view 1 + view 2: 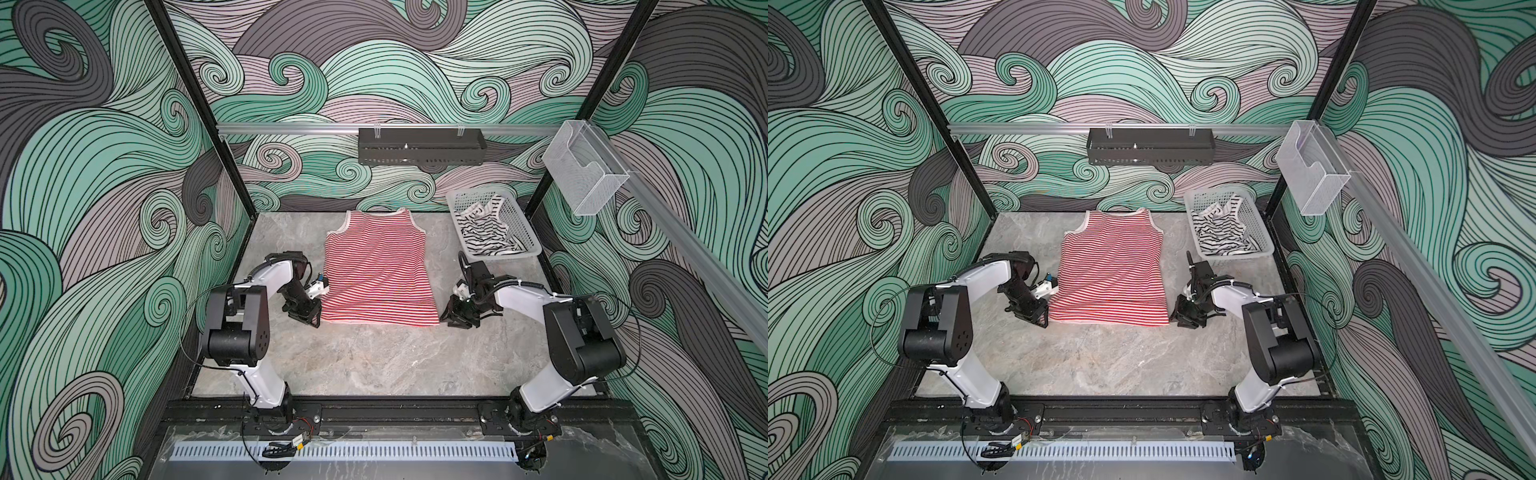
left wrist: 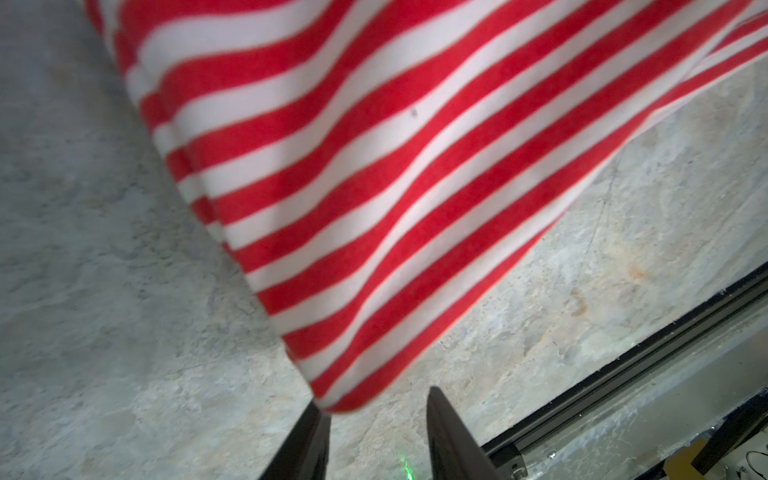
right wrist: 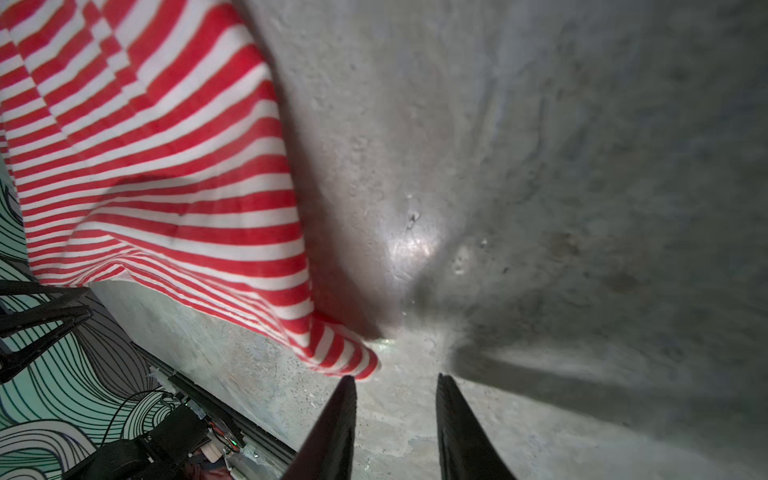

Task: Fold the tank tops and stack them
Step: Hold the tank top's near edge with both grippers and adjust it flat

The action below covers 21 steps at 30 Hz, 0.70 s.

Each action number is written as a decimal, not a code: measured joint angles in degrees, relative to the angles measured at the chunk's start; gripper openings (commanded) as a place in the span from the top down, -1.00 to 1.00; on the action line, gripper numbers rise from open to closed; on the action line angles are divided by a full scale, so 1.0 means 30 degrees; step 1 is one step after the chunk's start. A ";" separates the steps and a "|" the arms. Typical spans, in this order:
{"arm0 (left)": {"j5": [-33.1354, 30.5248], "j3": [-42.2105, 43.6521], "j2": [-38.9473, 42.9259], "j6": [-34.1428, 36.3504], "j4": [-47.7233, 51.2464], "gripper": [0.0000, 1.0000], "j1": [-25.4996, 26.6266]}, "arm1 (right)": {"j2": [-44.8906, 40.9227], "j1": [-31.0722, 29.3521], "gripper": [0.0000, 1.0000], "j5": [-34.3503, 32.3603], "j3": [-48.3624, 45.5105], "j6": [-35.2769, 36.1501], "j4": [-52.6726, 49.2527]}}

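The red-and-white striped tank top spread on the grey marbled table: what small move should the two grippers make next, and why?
The red-and-white striped tank top lies flat, and the left gripper and right gripper are both open, each near corner lying free just beyond the fingertips. So probably ease both grippers inward onto those corners, ready to grasp them for the first fold.
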<state>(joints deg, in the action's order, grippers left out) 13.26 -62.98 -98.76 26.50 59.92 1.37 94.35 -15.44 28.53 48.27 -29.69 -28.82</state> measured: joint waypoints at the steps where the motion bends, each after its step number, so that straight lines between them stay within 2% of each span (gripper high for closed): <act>1: 0.0109 0.0000 0.0000 0.0007 -0.0051 0.15 -0.0058 | 0.0058 0.0000 0.39 0.0022 -0.0131 -0.0138 0.0270; 21: 0.3271 -0.0022 -0.1362 0.0029 0.0284 0.11 -0.1588 | 0.0801 -0.1115 0.44 0.1158 -0.0175 -0.1064 0.3096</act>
<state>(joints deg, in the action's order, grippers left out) 23.07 -63.05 -102.85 26.59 60.77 -3.40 96.75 -18.79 32.01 47.75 -32.88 -19.53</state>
